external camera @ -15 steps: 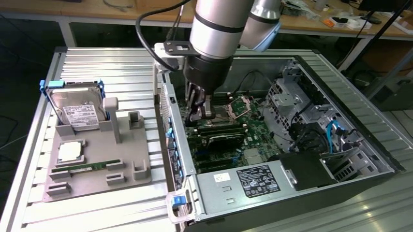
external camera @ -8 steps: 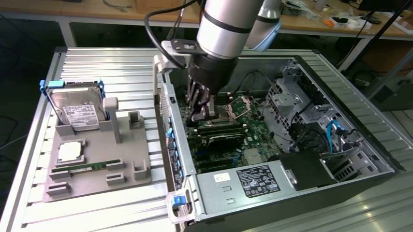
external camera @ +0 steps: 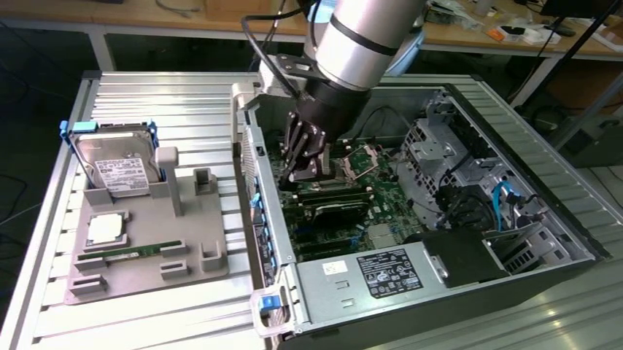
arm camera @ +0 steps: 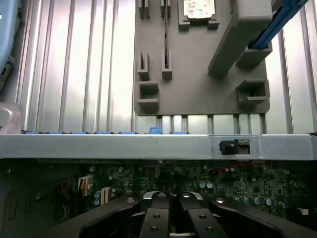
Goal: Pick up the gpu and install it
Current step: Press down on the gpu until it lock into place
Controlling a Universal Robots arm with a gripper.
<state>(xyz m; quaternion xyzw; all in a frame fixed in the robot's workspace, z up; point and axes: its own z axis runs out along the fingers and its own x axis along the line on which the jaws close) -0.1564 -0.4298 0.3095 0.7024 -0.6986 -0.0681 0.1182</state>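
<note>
Counts at this moment — one open computer case (external camera: 545, 219) is lying on the slatted table (external camera: 156, 102), one motherboard (external camera: 380, 197) sitting inside it. One grey fixture tray (external camera: 146, 240) is resting beside the case, carrying one hard drive (external camera: 115, 164), one processor chip (external camera: 105, 230) and one RAM stick (external camera: 131, 251). One arm with one gripper (external camera: 303, 171) is reaching into the case — one gpu (external camera: 336, 211) is sitting seated on the board.

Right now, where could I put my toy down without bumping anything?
The ribbed metal table is bare behind the grey holder tray and along its front edge. The tray has empty slots beside the hard drive. Inside the computer case it is crowded: the tool hangs over the motherboard.
</note>
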